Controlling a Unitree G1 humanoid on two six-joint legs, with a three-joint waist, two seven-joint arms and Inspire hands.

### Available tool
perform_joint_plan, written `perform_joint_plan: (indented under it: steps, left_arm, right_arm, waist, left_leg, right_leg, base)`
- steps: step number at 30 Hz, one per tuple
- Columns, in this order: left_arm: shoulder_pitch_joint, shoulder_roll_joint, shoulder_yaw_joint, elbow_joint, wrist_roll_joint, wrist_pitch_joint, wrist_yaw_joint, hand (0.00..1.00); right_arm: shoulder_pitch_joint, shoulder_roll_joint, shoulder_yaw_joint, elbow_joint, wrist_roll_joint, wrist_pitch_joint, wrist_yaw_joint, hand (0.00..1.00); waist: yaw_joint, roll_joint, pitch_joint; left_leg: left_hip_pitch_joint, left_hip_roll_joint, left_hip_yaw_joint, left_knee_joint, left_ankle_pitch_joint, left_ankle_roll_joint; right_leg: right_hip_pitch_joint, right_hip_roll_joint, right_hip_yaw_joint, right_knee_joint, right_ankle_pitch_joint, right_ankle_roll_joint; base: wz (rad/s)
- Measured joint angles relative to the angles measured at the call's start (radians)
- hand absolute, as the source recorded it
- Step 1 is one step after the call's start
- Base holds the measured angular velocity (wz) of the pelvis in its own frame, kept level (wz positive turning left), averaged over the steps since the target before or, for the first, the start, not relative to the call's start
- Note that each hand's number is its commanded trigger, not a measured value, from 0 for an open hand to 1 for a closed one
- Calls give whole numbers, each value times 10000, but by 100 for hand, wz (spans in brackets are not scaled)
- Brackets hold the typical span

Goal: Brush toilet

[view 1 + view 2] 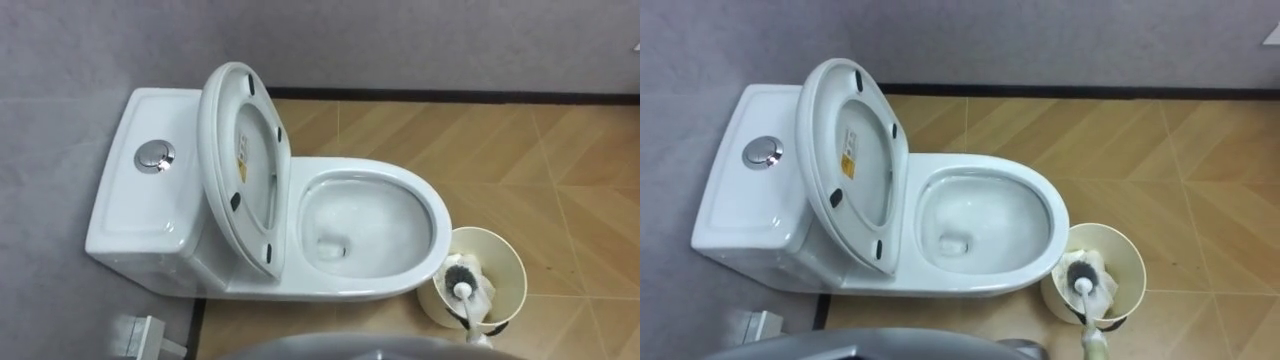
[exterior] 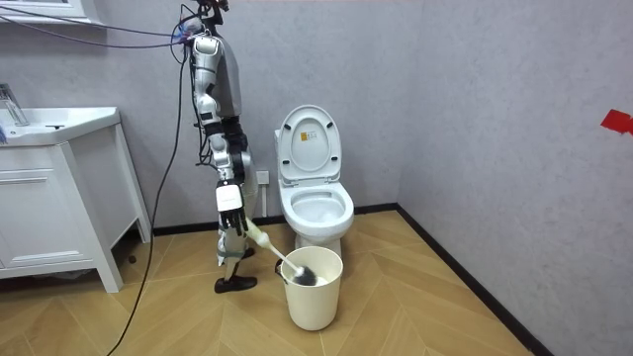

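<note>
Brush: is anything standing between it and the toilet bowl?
Nothing visible. The brush head sits in the bin right beside the bowl; the seat is up, so only the two rims need clearing.

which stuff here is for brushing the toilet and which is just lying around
For the job: toilet brush, in the right hand; toilet bowl; raised lid; bucket holding the brush head.
Just about: sink cabinet; small white fitting beside the tank.
</note>
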Motion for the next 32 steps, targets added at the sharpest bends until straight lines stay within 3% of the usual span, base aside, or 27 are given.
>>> perform_joint_plan:
  steps: [20,27,32]
  left_arm:
    - [10,-18,-3,-2,22,289,-120,0]
    - [14,-17,2,-1,28,501,-332,0]
    - [16,-58,-10,-11,46,711,-420,0]
  right_arm:
    - [54,157,5,222,108,306,956,0]
    - [-73,138,252,1015,540,621,2223,0]
    - [-147,145,430,1507,856,1130,2944,0]
  waist:
    - [-37,-2,-23]
    - [28,-66,-38]
    - [15,-117,-31]
  left_leg:
    - [3,-1,-35,-2,-23,-4]
    - [64,-14,-207,-2,-24,-5]
    - [24,-18,-373,33,-23,1]
  right_leg:
    - [51,2,-36,14,2,-3]
    - [155,4,-60,-21,1,-4]
    - [164,-42,-246,-17,-6,-3]
  base:
    - [0]
    - [5]
    - [5]
